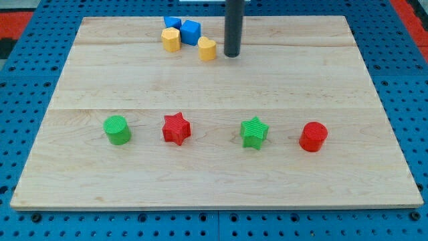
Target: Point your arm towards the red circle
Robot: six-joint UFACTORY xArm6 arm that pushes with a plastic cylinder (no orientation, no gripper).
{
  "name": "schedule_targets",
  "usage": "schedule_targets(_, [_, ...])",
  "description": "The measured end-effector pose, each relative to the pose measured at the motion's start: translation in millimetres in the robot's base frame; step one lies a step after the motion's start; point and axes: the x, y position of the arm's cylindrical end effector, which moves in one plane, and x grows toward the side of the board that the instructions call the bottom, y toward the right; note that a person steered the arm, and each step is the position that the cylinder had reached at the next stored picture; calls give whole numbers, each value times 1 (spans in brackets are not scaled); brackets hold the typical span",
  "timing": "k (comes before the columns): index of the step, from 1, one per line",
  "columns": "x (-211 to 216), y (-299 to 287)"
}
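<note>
Camera view: my tip (232, 55) at top by yellow heart (207, 49); red circle (313, 136) well apart, bottom-right; no pincer.

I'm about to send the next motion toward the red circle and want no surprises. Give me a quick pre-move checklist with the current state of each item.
1. Red round block visible, at the view's lower right: ok.
2. My tip visible, at the view's top centre: ok.
3. My tip at the target: not ok, far apart.
4. Straight path to it free of blocks: ok; green star block sits left of the line.
5. My tip clear of the yellow heart-shaped block: cannot tell, very close.
</note>
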Motion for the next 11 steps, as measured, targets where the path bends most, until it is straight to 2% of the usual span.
schedule_targets(2, [1,-46])
schedule_targets(3, [24,7])
schedule_targets(4, [69,56])
schedule_targets(7, [162,179])
schedule_targets(8, [199,197])
schedule_targets(10, [255,163])
schedule_targets(11, [229,163])
